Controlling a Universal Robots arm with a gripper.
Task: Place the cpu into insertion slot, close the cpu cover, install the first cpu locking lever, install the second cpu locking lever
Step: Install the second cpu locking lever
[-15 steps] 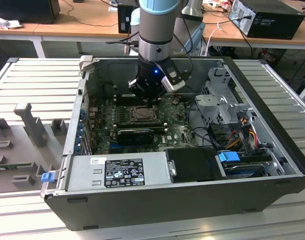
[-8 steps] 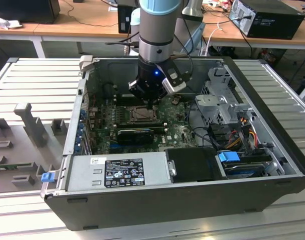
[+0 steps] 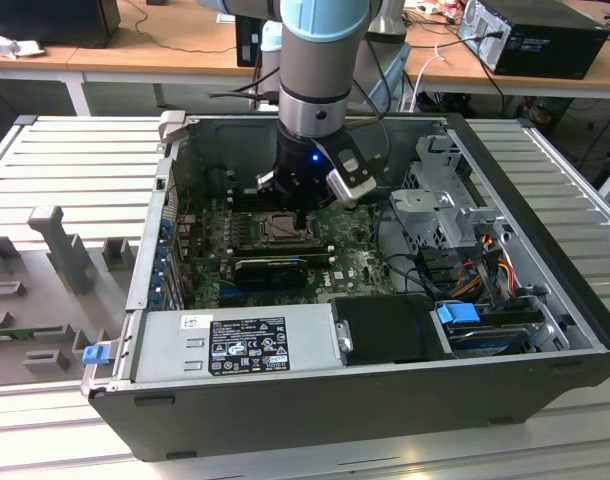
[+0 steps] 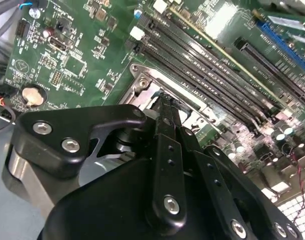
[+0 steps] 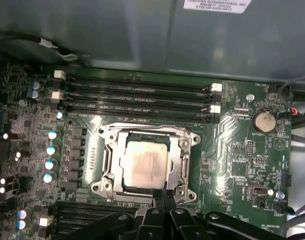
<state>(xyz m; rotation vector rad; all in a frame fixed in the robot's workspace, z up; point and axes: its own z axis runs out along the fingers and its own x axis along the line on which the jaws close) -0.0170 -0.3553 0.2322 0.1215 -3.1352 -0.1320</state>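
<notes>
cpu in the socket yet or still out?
In. In the first wrist view the cpu lies flat inside the insertion slot, its pale metal top framed by the silvery rim. The claw is at the slot's edge.

We identify this location as a robotics or electronics laboratory set up for computer assembly. An open desktop computer case (image 3: 385, 330) lies on its side on a ribbed metal tabletop (image 3: 75, 170), exposing its green motherboard (image 3: 355, 262), power supply (image 3: 235, 340) and drive cage (image 3: 450, 205). An industrial robot arm (image 3: 320, 70) reaches down into the case. Grey moulded fixtures (image 3: 60, 250) sit on the tabletop at the exterior view's left. Behind, we note wooden desks (image 3: 155, 45) carrying loose cables (image 3: 430, 15) and a second black computer unit (image 3: 535, 38). In the first wrist view, the board's memory slots (image 5: 137, 95) and coin battery (image 5: 265, 120) are visible.
</notes>
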